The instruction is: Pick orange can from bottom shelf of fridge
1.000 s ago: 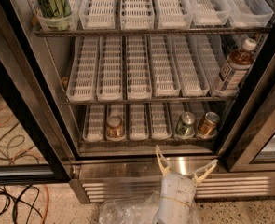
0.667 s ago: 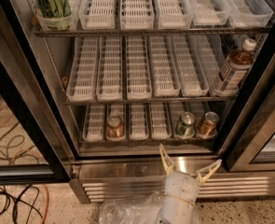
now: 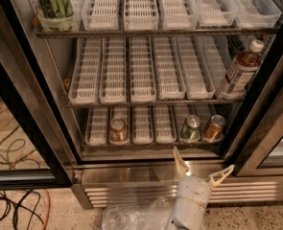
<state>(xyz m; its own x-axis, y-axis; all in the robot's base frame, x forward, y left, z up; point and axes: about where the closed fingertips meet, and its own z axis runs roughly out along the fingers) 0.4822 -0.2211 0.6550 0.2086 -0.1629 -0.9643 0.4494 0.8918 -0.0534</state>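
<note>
Drift toward the right is the only change over the last second. The gripper (image 3: 204,158) has slid sideways and edged a little forward, and it now sits below the green can (image 3: 191,127), slightly to that can's right. It is outside the fridge (image 3: 131,174), in front of the base grille (image 3: 131,193). Its two fingers are spread wide apart and hold nothing.

The orange can (image 3: 214,127) stands upright just right of the green can, close beside it. Both are at the front of the bottom shelf (image 3: 146,145), behind the thin rail. Another copper-toned can (image 3: 118,130) stands well left of the green can on the same shelf, and the sideways slide has taken the gripper further from it.

That suggests the right-hand can is the one being lined up. The task is early: the approach is under way and nothing is grasped. The gripper probably has to rise above the rail and go in right of the green can. The narrow gap between the two cans is the likely trouble, since a finger could knock the green one.
</note>
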